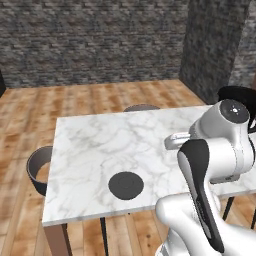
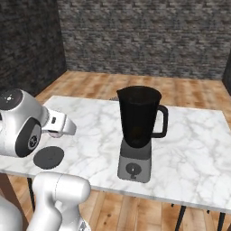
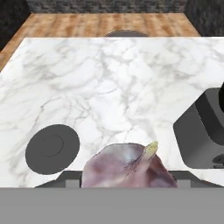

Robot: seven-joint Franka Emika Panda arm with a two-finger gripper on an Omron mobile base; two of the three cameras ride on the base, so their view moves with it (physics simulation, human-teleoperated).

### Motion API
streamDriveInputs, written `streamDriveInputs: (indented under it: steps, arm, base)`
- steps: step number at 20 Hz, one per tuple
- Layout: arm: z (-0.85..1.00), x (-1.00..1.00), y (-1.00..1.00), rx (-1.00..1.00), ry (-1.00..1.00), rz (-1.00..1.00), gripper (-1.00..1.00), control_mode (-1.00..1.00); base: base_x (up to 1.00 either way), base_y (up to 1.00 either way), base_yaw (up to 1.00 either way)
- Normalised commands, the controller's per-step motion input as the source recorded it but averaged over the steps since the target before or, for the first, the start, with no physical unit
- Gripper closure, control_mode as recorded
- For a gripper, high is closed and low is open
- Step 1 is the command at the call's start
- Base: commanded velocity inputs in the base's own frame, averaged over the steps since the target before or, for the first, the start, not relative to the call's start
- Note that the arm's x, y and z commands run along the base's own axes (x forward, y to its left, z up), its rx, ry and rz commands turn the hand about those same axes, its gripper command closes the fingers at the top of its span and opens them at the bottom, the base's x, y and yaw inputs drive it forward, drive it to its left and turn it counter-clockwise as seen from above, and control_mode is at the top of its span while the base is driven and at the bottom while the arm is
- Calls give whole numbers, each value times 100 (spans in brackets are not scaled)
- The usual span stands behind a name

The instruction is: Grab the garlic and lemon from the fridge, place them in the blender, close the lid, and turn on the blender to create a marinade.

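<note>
So the gripper (image 3: 127,177) is clamped on the garlic (image 3: 129,166), a pale pinkish-purple bulb with a little yellowish pointed tip, and it's hanging above the white marble table (image 3: 131,78). In the hand view the bulb sits right at the bottom, pinched between the two dark fingertips, tip poking up and to the right.

The dark grey round flat lid (image 1: 126,185) is lying flat on the table near its front edge, off to the left of the bulb in the hand view and well apart from the blender (image 2: 139,131). That one's a black tapered jar with a side handle on a grey boxy base, round knob on the front, standing upright on the table with its top uncovered. The handle points right in the right base view. Can't really tell what's inside the jar, it's too dark.

There's a round dark stool seat (image 1: 39,167) tucked at the table's left side and another one (image 1: 141,107) peeking over the far edge. Wooden floor (image 1: 90,97), grey brick walls (image 1: 95,40) behind.
</note>
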Motion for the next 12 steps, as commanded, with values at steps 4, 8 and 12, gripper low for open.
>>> streamDriveInputs:
  steps: [4,8,12]
  arm:
    - [99,54,-21,0,-16,0,100,-100]
    - [99,40,-43,0,-20,0,100,-100]
    - [88,20,-47,0,-21,0,100,-100]
  base:
    - [0,0,0]
    - [0,0,0]
    - [0,0,0]
